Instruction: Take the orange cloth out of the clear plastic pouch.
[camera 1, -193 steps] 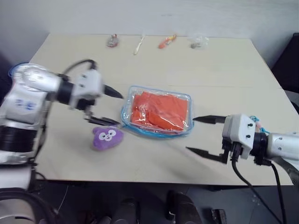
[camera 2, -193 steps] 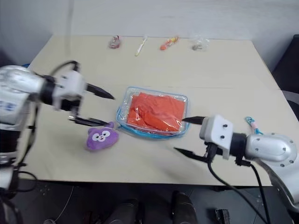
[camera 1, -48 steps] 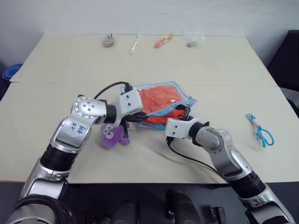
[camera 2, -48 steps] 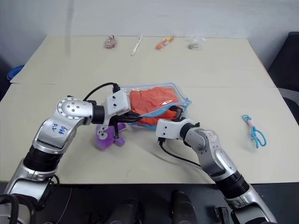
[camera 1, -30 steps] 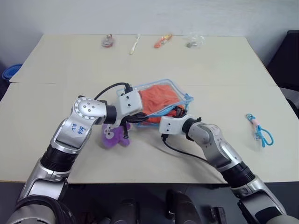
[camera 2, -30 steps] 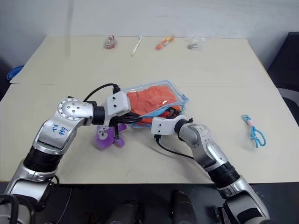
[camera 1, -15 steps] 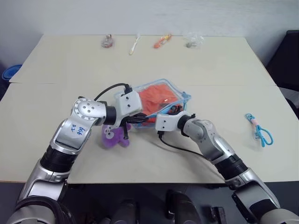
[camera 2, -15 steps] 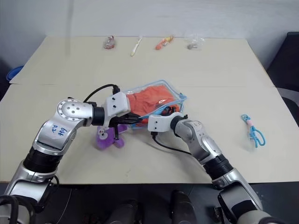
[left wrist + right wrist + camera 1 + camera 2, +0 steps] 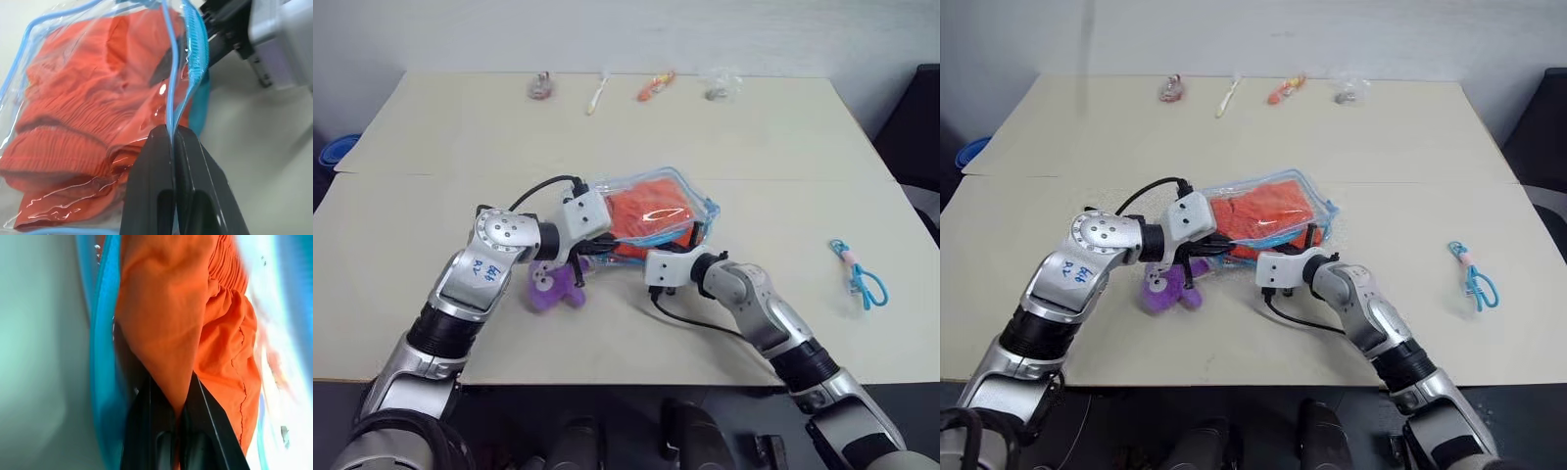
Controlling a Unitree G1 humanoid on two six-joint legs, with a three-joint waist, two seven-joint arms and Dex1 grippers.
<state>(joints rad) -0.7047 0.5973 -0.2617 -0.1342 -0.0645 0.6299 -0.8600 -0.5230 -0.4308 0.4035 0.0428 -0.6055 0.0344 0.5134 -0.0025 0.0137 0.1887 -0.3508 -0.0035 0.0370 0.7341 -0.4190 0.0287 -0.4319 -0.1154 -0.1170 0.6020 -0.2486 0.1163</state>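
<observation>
The clear plastic pouch (image 9: 709, 208) with light-blue trim is held a little above the table's middle, tilted, between both arms. Inside it lies the crumpled orange cloth (image 9: 648, 208). My left gripper (image 9: 172, 131) is shut on the pouch's blue zipper edge (image 9: 195, 54), on the pouch's left side in the head views. My right gripper (image 9: 177, 407) reaches into the pouch mouth from the front right and is shut on a fold of the orange cloth (image 9: 195, 308). In the left eye view its fingertips (image 9: 691, 235) are partly hidden by the pouch.
A purple plush toy (image 9: 551, 287) lies just under my left wrist. Along the far edge sit a small dark item (image 9: 540, 86), a pale stick (image 9: 597, 90), a slim orange item (image 9: 656, 85) and a clear wrapper (image 9: 720, 86). A blue cord (image 9: 858, 277) lies at the right.
My right gripper has closed from open onto the cloth inside the pouch mouth. The pouch has tipped a little flatter and to the right. The left gripper keeps its hold.
</observation>
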